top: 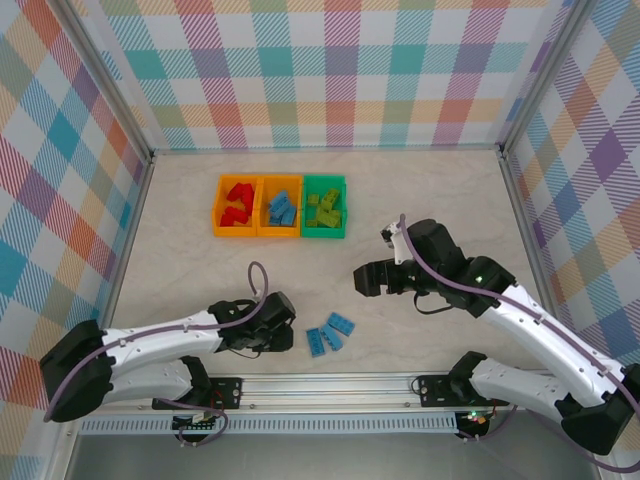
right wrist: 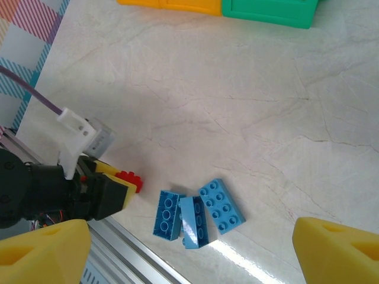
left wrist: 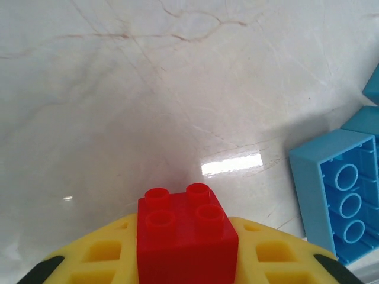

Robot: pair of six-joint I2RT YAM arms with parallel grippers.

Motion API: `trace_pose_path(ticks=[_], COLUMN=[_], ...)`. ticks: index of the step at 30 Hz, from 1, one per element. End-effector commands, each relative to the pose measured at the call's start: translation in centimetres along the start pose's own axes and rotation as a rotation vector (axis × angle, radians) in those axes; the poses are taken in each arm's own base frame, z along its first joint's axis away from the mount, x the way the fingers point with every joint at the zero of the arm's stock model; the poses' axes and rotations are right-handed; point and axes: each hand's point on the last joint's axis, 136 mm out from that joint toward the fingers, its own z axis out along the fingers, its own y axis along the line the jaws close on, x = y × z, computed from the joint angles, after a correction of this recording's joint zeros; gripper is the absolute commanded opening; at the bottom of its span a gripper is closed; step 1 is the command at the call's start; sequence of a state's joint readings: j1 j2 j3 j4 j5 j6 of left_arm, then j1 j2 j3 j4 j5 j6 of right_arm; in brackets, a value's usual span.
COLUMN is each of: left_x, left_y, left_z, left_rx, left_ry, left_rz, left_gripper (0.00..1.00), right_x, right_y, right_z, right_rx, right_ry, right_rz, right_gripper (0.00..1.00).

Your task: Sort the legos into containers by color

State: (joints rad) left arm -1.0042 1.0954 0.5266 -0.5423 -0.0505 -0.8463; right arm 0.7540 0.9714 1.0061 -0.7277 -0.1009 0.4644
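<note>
The counter [top: 420,200] carries three bins in a row at the far side. The left orange bin [top: 216,205] holds red bricks, the middle orange bin [top: 280,233] holds blue ones, and the green bin [top: 324,234] holds lime ones.

The left tool [left wrist: 187,251] is near the near edge, clenched on a red brick [left wrist: 185,228]. We cannot tell whether the brick rests on the counter. The right tool [top: 368,279] hangs released to the right, grasping nothing. Three light blue bricks [top: 328,333] lie touching each other, just right of the left tool.

We judge the way to the left orange bin to be long. The brick sits at the very fingertips, so it may twist or slip during the lift. The bins touch, so a release too far right would drop red among the blue. A low swing to the right could also push the blue bricks.
</note>
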Motion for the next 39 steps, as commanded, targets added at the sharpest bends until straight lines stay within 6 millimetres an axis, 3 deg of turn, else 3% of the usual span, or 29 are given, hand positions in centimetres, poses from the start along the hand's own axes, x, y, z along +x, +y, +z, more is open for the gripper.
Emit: trace_pose_path(ticks=[1,4,6,12,16,21,23,27,31,36,39], left_x=[-3.9,-8.3,-13.4,-24.5,-30.3,-36.9,-38.6,-40.4,-39.9,-36.9,-34.0], left_y=[0.7,0.9,2.0,6.2,9.0,11.4,12.1,11.8,11.0,7.5,4.4], left_z=[-3.4,-6.4,-8.6,-10.6,-9.4,-5.2,-3.8,-3.0,-4.8,-10.4,-15.1], left_rx=[-0.029,-0.029,-0.059,-0.214,-0.272,-0.282,-0.279,-0.248,-0.204,-0.068,-0.022], left_ry=[-0.138,-0.276,-0.386,-0.530,-0.553,-0.551,-0.541,-0.535,-0.550,-0.654,-0.724], left_rz=[-0.022,-0.030,-0.056,-0.121,-0.204,-0.272,-0.277,-0.256,-0.273,-0.250,-0.145], left_gripper=[0.23,0.23,0.23,0.25,0.26,0.28,0.35,0.57,0.61,0.62,0.64], right_x=[-0.2,0.5,1.0,1.8,2.5,2.8,2.7,3.2,3.9,5.2,6.4], right_y=[2.3,3.7,4.0,4.5,4.0,4.1,4.2,4.1,2.4,1.0,0.2], right_z=[-0.2,0.7,1.4,2.1,2.0,1.3,0.8,0.2,0.7,2.3,3.6], right_rx=[-0.107,-0.197,-0.219,-0.239,-0.205,-0.206,-0.209,-0.222,-0.136,-0.055,-0.005], right_ry=[0.028,0.088,0.134,0.210,0.248,0.234,0.216,0.188,0.187,0.225,0.278], right_rz=[-0.010,-0.032,-0.031,-0.025,-0.012,-0.004,0.001,0.030,0.082,0.089,0.091], right_gripper=[0.89,0.89,0.88,0.87,0.87,0.87,0.87,0.86,0.86,0.85,0.84])
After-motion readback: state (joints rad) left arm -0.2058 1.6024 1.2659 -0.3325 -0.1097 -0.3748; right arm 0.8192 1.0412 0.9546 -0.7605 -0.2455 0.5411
